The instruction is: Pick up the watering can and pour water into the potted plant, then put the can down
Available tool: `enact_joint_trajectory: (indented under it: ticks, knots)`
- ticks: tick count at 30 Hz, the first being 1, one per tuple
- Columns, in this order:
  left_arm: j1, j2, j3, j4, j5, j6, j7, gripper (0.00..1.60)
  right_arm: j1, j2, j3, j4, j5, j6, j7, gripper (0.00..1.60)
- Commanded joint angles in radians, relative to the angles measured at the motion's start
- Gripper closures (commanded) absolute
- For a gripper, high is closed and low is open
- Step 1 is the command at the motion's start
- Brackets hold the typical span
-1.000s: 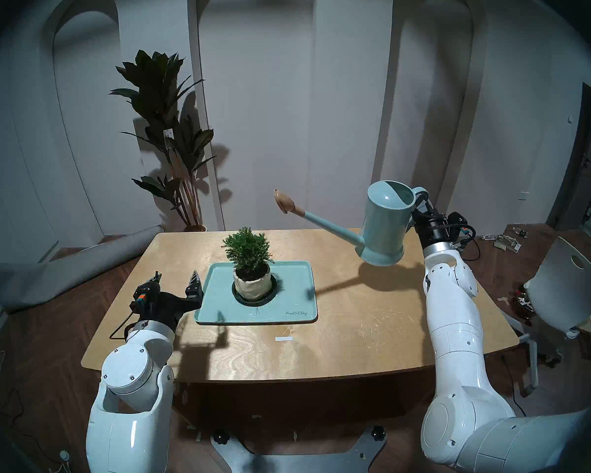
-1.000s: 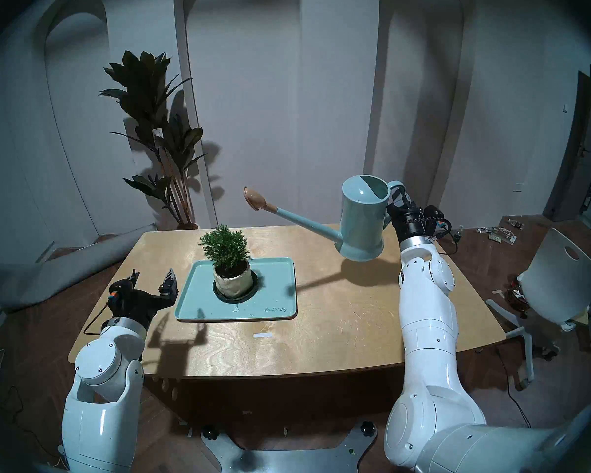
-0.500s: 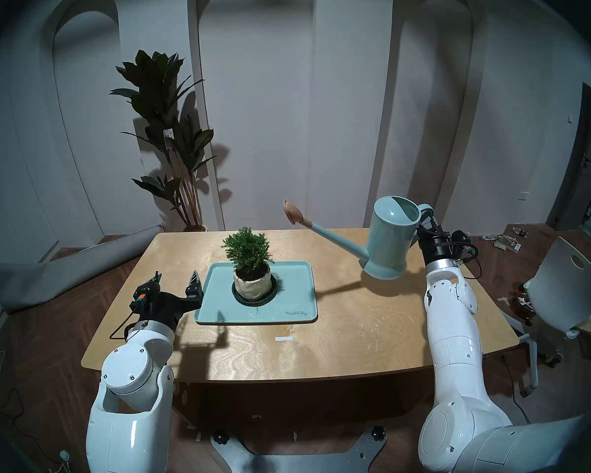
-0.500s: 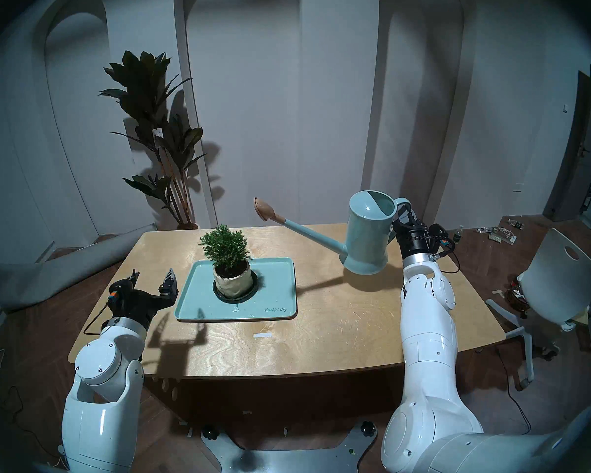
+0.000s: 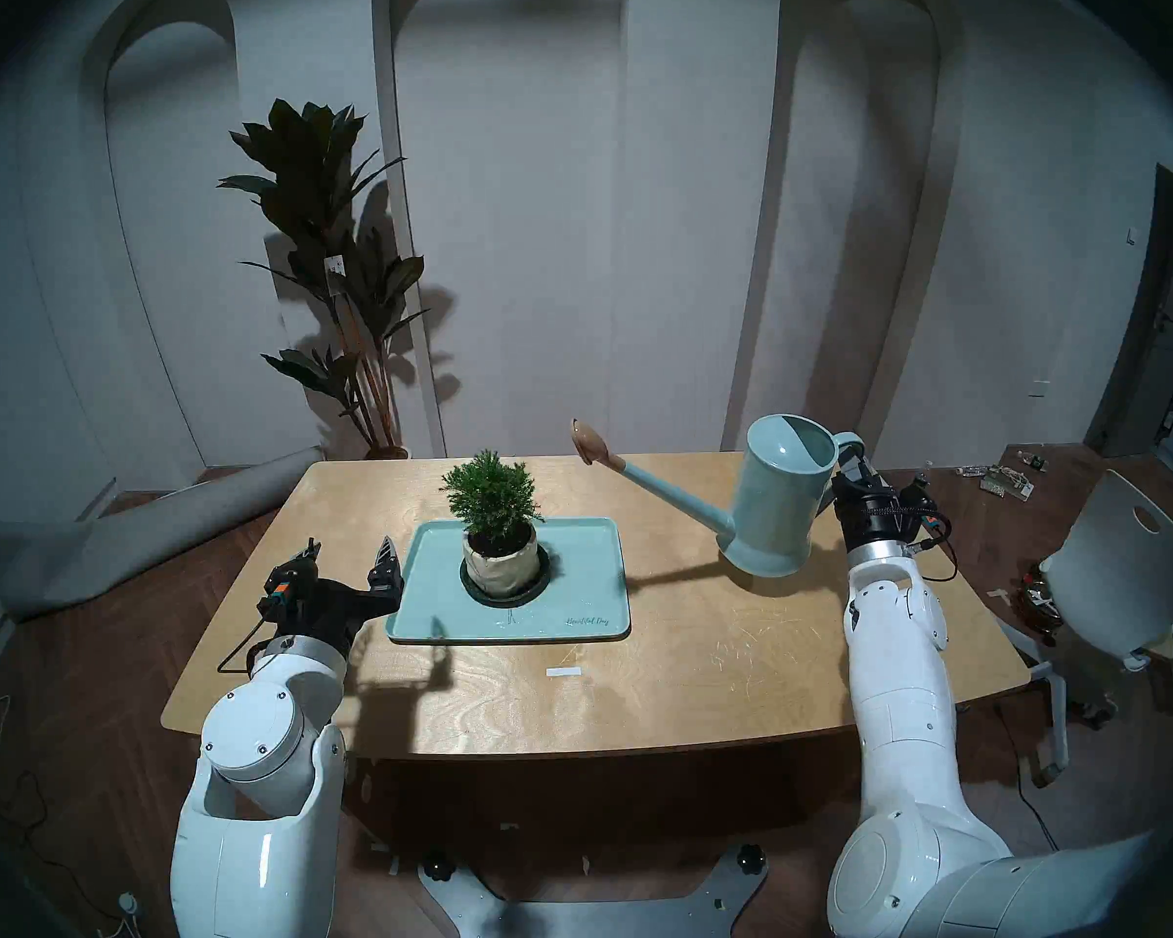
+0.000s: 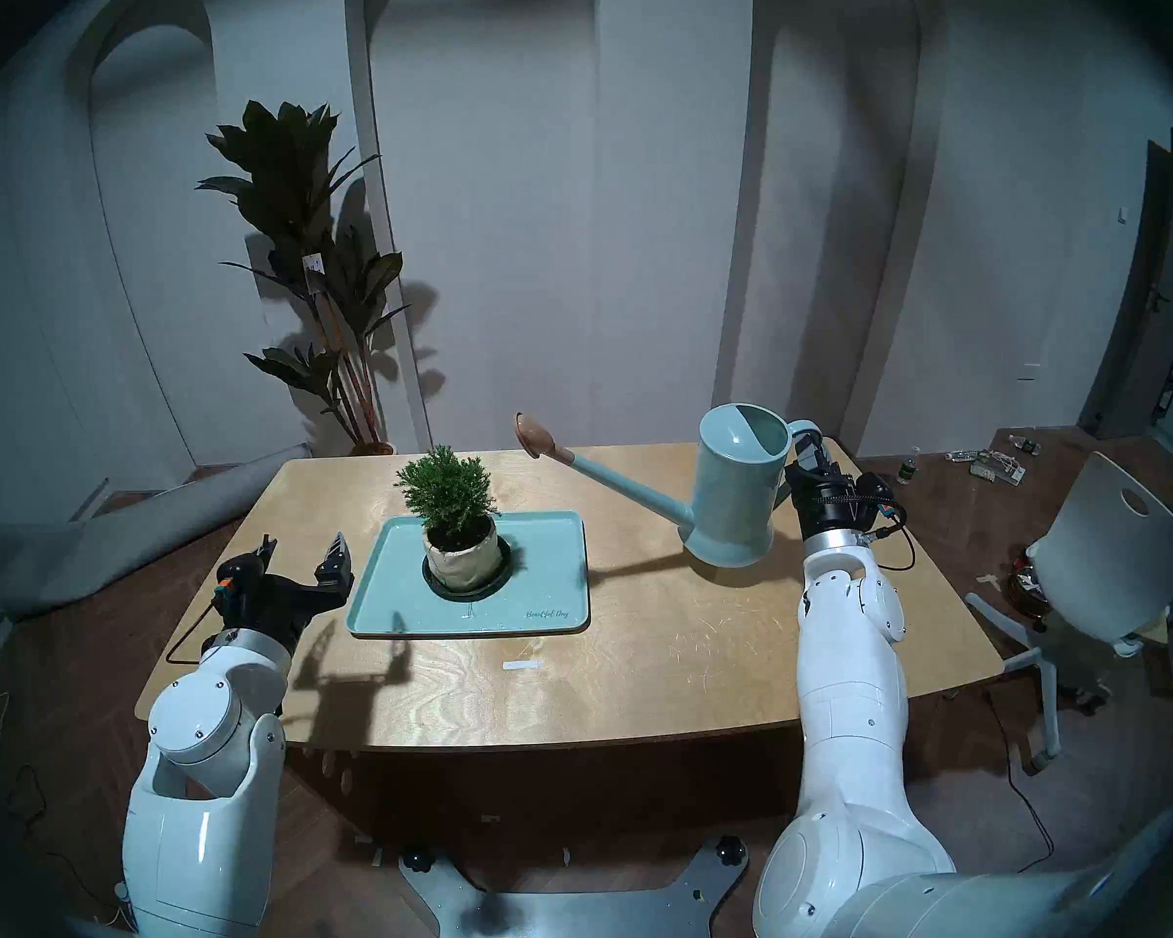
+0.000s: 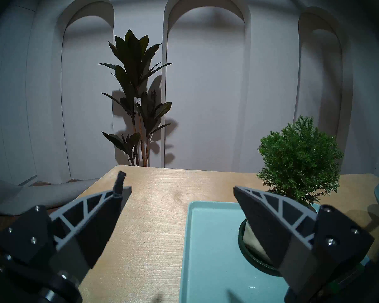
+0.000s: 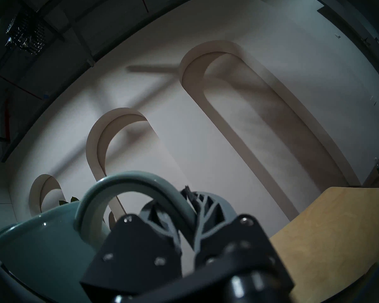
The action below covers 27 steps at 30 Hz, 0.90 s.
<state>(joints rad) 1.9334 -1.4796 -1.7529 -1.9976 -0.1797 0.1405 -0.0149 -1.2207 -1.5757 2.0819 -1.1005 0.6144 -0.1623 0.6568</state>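
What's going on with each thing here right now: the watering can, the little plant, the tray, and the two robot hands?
watering can: held by its handle, tilted slightly, base just above or barely on the table.
potted plant: upright on the tray.
tray: flat on the table.
right gripper: jaws shut on the can's handle.
left gripper: jaws open, holding nothing.

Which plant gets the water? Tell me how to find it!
Look at the wooden table, then the pale teal tray on it toward the robot's left. The potted plant stands on that tray: a small bushy green shrub in a squat cream pot on a black saucer. The other plant, the floor plant, is tall with broad dark leaves and stands behind the table by the wall.
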Motion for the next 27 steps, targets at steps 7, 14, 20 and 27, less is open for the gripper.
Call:
enact_joint_trajectory:
  ticks: [7, 14, 20, 27]
  knots:
    - [-0.004, -0.002, -0.002, -0.023, -0.002, -0.005, 0.002, 0.0, 0.036, 0.025, 0.046, 0.015, 0.044, -0.026, 0.059, 1.6]
    - [-0.005, -0.002, -0.002, -0.022, -0.002, -0.005, 0.001, 0.0, 0.068, 0.056, 0.057, 0.082, 0.031, -0.022, 0.054, 1.6]
    - [-0.005, -0.002, -0.002, -0.022, -0.002, -0.005, 0.001, 0.0, 0.086, 0.073, 0.055, 0.122, 0.019, -0.022, 0.048, 1.6]
    - [-0.005, -0.002, -0.002, -0.021, -0.002, -0.005, 0.001, 0.0, 0.106, 0.083, 0.033, 0.136, -0.003, -0.021, 0.042, 1.6]
